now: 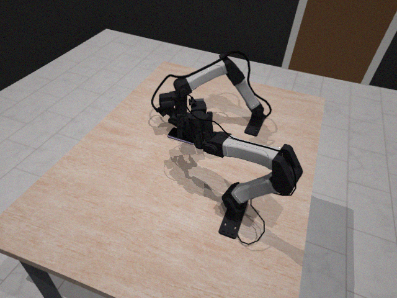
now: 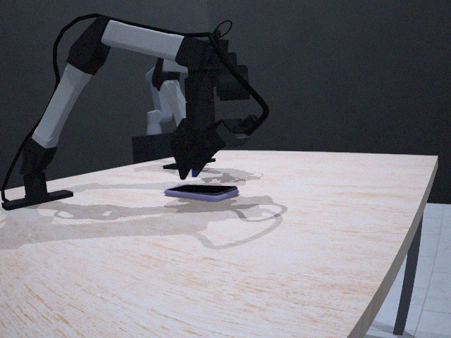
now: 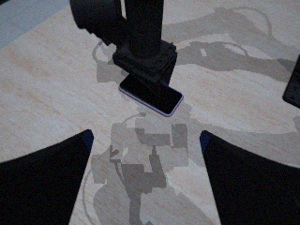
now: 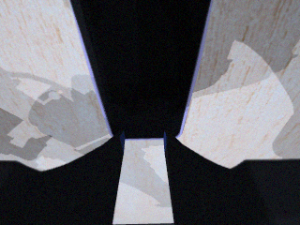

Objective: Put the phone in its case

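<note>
The black phone [image 1: 173, 131] [image 2: 204, 189] [image 4: 141, 70] lies screen up in its purple case [image 1: 181, 139] [image 2: 196, 196] [image 3: 170, 115] on the table. The case rim shows along both long sides and the near short end in the right wrist view. In the exterior view the phone's right end looks slightly proud of the rim. My right gripper [image 2: 189, 177] [image 4: 143, 133] is partly open and empty, just above the left end of the phone in the exterior view. My left gripper [image 3: 146, 132] is wide open and empty, to one side of the phone, beyond arm's shadows.
Both arms crowd closely together around the phone in the top view, with the right arm's wrist [image 3: 145, 58] over the phone. The wooden table [image 1: 96, 208] [image 2: 291, 254] carries both arm bases. Its edge [image 2: 393, 247] is at the right in the exterior view.
</note>
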`<act>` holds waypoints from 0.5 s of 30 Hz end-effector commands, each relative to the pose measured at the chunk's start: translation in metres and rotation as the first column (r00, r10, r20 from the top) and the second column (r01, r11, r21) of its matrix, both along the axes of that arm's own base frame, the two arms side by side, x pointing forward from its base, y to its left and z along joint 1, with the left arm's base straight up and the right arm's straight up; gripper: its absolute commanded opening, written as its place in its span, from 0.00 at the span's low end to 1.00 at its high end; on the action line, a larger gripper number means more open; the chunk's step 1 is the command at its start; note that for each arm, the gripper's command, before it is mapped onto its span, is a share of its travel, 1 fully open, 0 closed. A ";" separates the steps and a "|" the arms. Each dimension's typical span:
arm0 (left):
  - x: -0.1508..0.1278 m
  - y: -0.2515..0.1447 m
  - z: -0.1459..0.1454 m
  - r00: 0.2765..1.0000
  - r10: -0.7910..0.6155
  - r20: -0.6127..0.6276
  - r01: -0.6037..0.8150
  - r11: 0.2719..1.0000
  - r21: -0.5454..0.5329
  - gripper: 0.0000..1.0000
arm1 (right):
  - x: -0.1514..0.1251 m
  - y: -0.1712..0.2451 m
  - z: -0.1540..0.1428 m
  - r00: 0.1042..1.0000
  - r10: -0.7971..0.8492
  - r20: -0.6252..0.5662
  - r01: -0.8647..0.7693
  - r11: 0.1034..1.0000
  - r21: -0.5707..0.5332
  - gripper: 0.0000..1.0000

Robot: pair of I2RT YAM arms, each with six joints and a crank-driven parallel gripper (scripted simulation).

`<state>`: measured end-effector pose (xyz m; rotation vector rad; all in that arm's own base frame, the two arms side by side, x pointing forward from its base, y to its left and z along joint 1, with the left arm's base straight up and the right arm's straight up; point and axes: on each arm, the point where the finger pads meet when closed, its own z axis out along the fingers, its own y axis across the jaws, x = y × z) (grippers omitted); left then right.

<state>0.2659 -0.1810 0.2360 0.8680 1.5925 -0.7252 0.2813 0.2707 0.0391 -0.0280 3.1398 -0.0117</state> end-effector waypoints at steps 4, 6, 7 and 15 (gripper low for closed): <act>0.010 0.000 0.010 0.991 0.123 0.056 -0.121 0.992 -0.040 1.00 | 0.020 -0.003 0.011 0.999 0.016 -0.033 -0.016 1.000 -0.016 0.37; 0.012 -0.001 0.011 0.991 0.123 0.057 -0.120 0.992 -0.041 1.00 | 0.030 -0.001 0.012 0.999 0.018 -0.036 -0.019 1.000 -0.015 0.37; 0.014 -0.001 0.015 0.991 0.121 0.060 -0.118 0.992 -0.045 1.00 | 0.035 -0.001 0.013 0.999 0.019 -0.036 -0.020 1.000 -0.015 0.37; 0.028 -0.001 0.026 0.990 0.123 0.066 -0.119 0.991 -0.056 1.00 | 0.064 0.000 0.014 0.999 0.023 -0.031 -0.023 1.000 -0.008 0.37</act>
